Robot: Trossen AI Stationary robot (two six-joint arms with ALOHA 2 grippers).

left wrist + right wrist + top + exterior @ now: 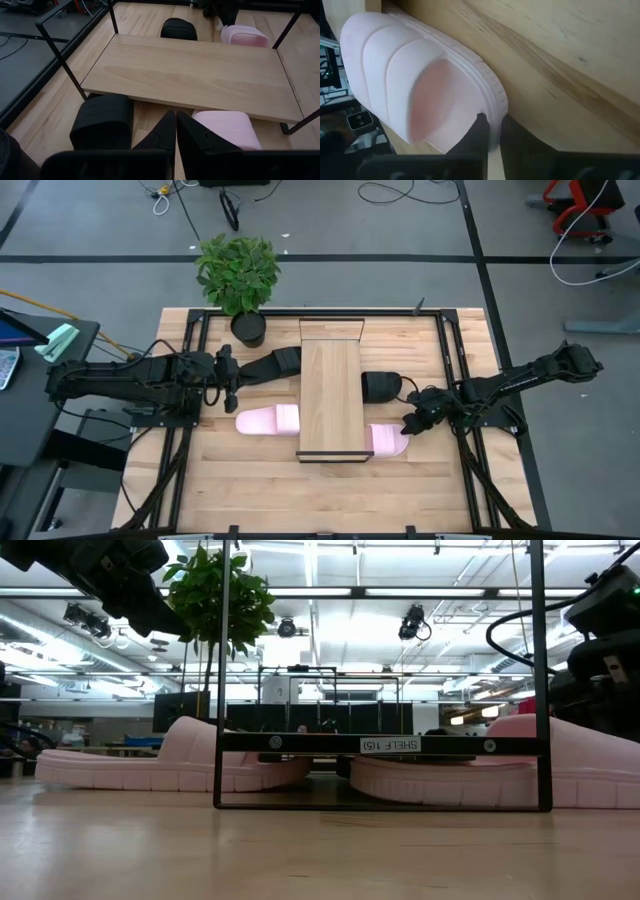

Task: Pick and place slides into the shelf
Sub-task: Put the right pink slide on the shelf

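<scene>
The shelf [330,390] is a light wood board on a thin black frame in the middle of the table. Under it lie all the slides, each poking out at one side: a black slide [270,365] and a pale pink slide [265,420] on the left, a black slide [380,385] and a pale pink slide [388,440] on the right. My left gripper [228,380] hangs shut left of the shelf, between the left black slide [102,122] and the left pink slide [225,127], touching neither. My right gripper [408,425] is shut on the right pink slide [420,85]. My right gripper pinches the right pink slide's sole rim [494,112] between its two fingers, one finger [480,132] on the footbed side and one outside. It comes from the table's right side, slanting down. The slide's sole [480,790] lies flat on the table, partly under the shelf.
A potted plant [240,275] stands at the table's far edge, left of the shelf. Black rails [185,430] run along both sides of the tabletop. Bare wood [330,495] lies between the shelf and the near edge. The shelf's low black frame [380,745] spans the pink slides.
</scene>
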